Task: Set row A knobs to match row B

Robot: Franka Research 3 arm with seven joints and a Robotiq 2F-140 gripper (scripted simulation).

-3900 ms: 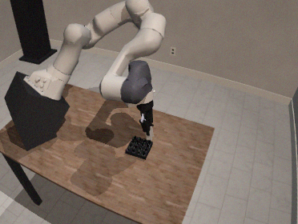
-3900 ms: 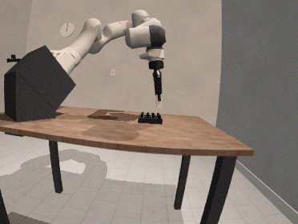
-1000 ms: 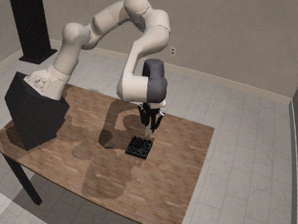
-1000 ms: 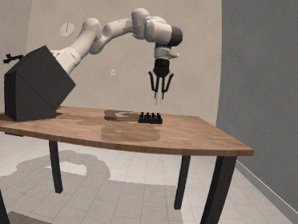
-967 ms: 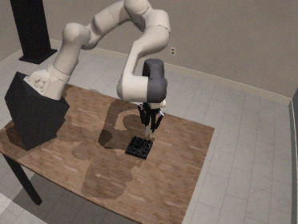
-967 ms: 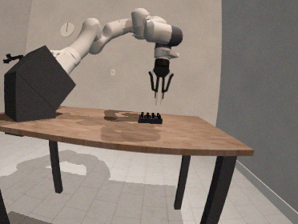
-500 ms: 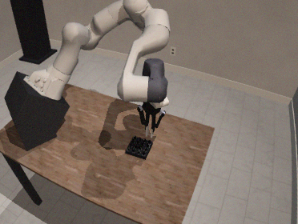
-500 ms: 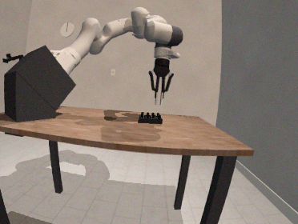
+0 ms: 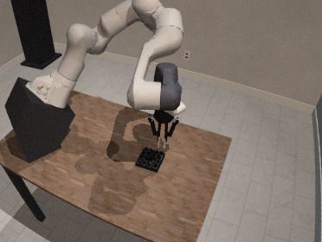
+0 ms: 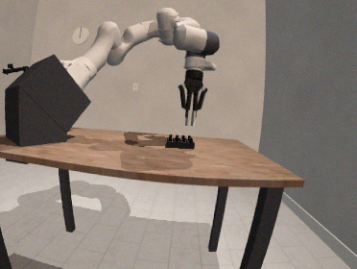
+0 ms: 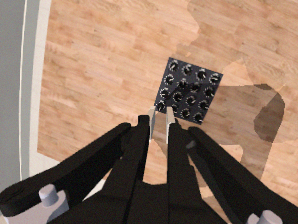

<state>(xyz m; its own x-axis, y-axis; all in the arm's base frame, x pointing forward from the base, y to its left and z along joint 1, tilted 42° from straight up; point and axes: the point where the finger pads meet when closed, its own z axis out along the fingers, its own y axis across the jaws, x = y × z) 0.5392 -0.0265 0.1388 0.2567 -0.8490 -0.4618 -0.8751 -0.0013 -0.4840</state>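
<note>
Knob box [image 9: 147,168] [image 10: 180,145] [image 11: 191,79] sits on the wooden table [image 9: 195,173] [image 10: 230,163] [image 11: 100,75], well apart from the pedestal. Knobs face up in a four-by-four grid, packed close, so neighbors crowd each other on all sides. White marks and lines show in the wrist view, too small to read settings. Names unreadable; can't tell which side has the socket, so row A can't be picked out.

Gripper [image 9: 162,143] [image 10: 190,119] [image 11: 160,114] points down, above the table and apart from the box in the exterior view. Fingers slightly parted, narrow gap between pale tips, nothing grasped. In the wrist view the tips overlap the box's near edge and partly block the knobs there.

Arm [image 9: 166,35] [image 10: 139,33] reaches over from the big dark pedestal [image 9: 39,121] [image 10: 38,110], which takes up one end of the table. Arm shadow [image 9: 117,194] [image 10: 154,160] [image 11: 270,115] covers part of the tabletop around the box; in the wrist view some of it meets the box's side. Makes the dark box harder to read.

Further out: black column [image 9: 35,32] on the floor behind the table, outlet [image 9: 187,55] [image 10: 135,86] on the wall, pale round disc [image 10: 81,36] higher up. Black fixture [image 10: 14,69] pokes out past the pedestal, type unclear. All well apart from the box.

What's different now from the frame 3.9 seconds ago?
The gripper has turned about its upright axis, its fingers now side by side in the exterior view, and the wrist above swung rightward. Nothing is held. The knob box hasn't moved.
</note>
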